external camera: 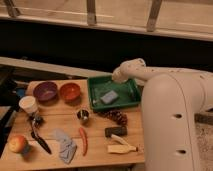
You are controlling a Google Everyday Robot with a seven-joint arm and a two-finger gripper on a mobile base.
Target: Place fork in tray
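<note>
Camera view shows the gripper [119, 76] over the far edge of the green tray [131, 95] (finger state: cannot tell), while 1 thin fork [93, 98] lies along its left wall.

White rounded arm shells, small dark round holes; end effector [118, 76] over tray's back edge.

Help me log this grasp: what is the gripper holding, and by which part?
Cannot be told. The gripper sits at the green tray's back rim, and no fork shows in it.
</note>
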